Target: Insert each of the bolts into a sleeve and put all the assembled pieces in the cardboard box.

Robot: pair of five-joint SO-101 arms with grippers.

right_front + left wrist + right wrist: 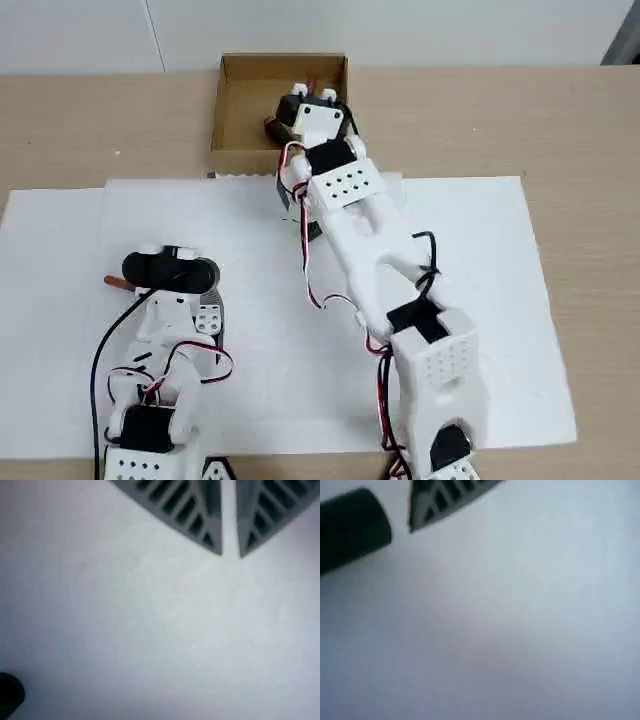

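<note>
The cardboard box (243, 108) stands at the far side of the table, just past the white paper. My right arm stretches from the near right up to the box's front wall, and its gripper (300, 208) hangs under the wrist over the paper's far edge. In the right wrist view a black cylinder (350, 527) shows close by, above white paper; whether it is held is unclear. My left gripper (231, 552) sits low over bare paper at the near left (165, 272). Its grey fingers (200, 515) stand a thin slit apart with nothing between them.
The white paper sheet (500, 260) covers most of the tabletop, with wood showing around it. A dark rounded object (7, 695) pokes into the left wrist view's corner. Open paper lies between the two arms.
</note>
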